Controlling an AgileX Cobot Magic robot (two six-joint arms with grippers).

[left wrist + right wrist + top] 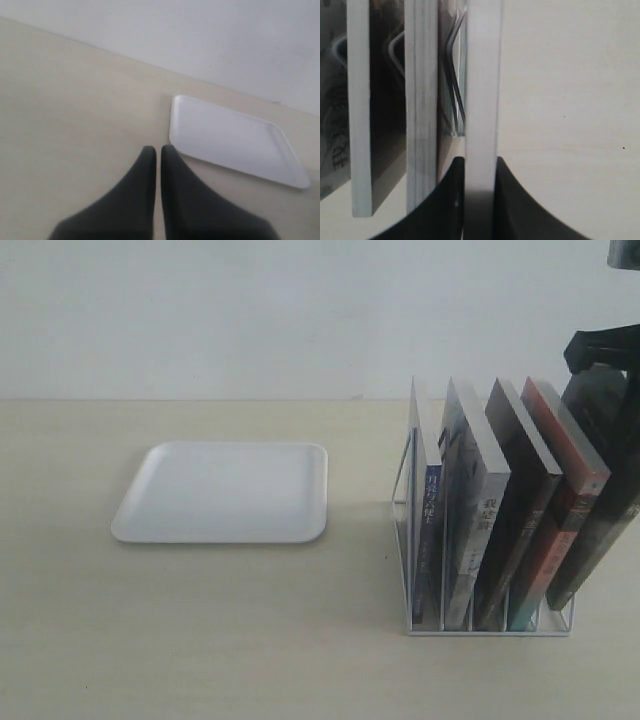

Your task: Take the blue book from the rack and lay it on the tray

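The blue book (431,530), thin with a blue-and-white spine, stands in the leftmost slot of the white wire rack (490,632). At the rack's right end my right gripper (600,380) is shut on the top edge of a dark-covered book (595,540). In the right wrist view, that book's pale page edge (482,75) runs between the fingers of the right gripper (480,160), with a rack wire (452,85) beside it. The white tray (220,490) lies flat to the left with nothing on it. My left gripper (156,147) is shut on nothing, hanging over bare table near the tray (230,140).
Between the blue book and the gripped one stand a thick grey-white book (475,510), a dark book (520,500) and a red-orange book (565,510), all leaning. A pale wall runs behind the table. Bare tabletop separates tray and rack.
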